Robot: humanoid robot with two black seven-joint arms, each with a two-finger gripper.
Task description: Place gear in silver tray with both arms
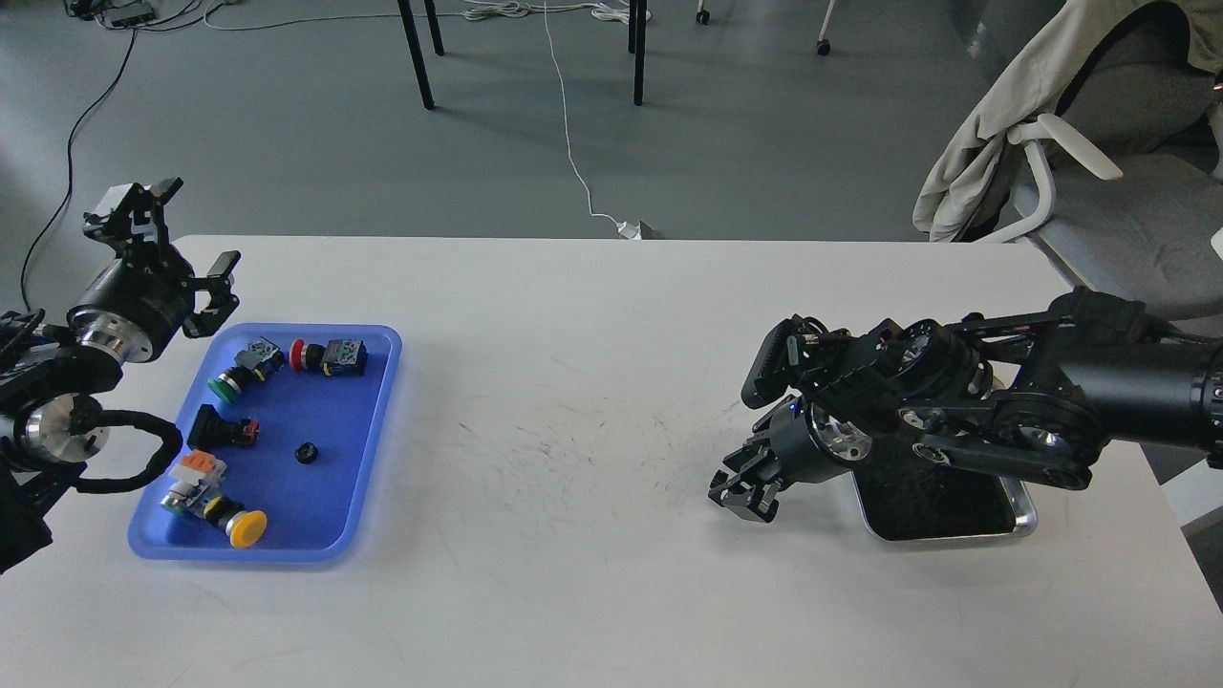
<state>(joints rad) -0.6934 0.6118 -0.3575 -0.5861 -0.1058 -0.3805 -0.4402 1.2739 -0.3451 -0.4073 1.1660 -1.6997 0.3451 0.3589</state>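
Note:
The gear (306,453) is a small black ring lying in the blue tray (373,420), near its middle. The silver tray (1022,516) sits at the right of the table; my right arm hides its far part. My left gripper (182,232) is open and empty, held above the table's far left corner, beyond the blue tray's far left corner. My right gripper (745,495) points down at the table just left of the silver tray. Its fingers look dark and bunched, so I cannot tell whether they are open.
The blue tray also holds several push-button switches: green (229,382), red (325,355), yellow (244,527) and black (220,430). An office chair (1099,191) with a cloth over it stands past the right table edge. The white table (573,401) lies between the two trays.

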